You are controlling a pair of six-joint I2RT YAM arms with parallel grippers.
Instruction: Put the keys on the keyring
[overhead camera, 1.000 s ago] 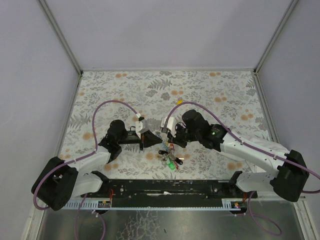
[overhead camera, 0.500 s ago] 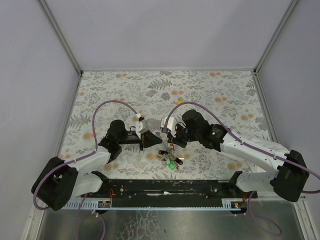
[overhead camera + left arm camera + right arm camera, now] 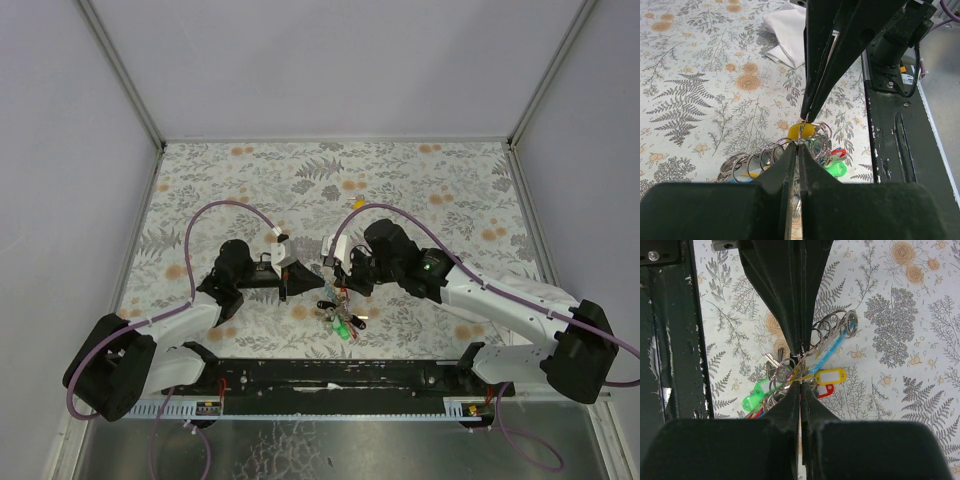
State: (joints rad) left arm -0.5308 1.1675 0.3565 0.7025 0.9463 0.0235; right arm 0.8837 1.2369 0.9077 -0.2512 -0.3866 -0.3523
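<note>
My two grippers meet tip to tip just above the bunch of keys (image 3: 342,318) near the table's front edge. The left gripper (image 3: 799,145) is shut on a thin silvery loop of the keyring (image 3: 816,131), with a chain of rings (image 3: 752,161) trailing left. The right gripper (image 3: 800,382) is shut on a thin silvery loop of the keyring too. A green tag (image 3: 752,401), yellow tag (image 3: 831,376), red tag (image 3: 826,390) and light-blue strip (image 3: 832,352) lie around them.
The black base rail (image 3: 340,375) runs along the near edge, close in front of the bunch. A white folded piece (image 3: 787,35) lies on the floral tablecloth (image 3: 400,180) beyond the grippers. Purple cables (image 3: 215,210) arch over both arms.
</note>
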